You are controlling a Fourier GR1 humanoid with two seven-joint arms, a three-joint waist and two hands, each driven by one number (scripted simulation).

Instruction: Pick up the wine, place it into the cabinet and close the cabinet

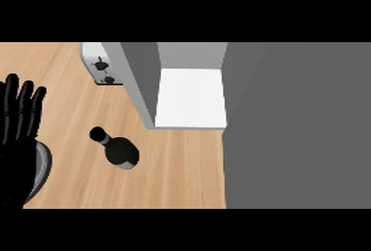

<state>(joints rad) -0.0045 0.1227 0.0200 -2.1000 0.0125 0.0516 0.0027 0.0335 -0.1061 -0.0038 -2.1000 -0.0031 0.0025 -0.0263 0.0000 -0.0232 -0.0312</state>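
A wooden worktop [87,122] is seen from steeply above. The wine [116,147], a dark bottle, is found standing on it a little left of the middle, its cap leaning toward the far left in this view; nothing is touching it. The cabinet [190,95] is placed just to the far right of the bottle, its grey door swung open on the right side and its white floor laid bare inside. A broad grey panel [297,127] is seen filling the right of the view. A silver toaster [100,66] is set at the far edge, tucked against the cabinet's left. The left hand [18,122] is held at the left edge, fingers straight and spread, grasping nothing, well apart from the bottle. The right hand is not shown.
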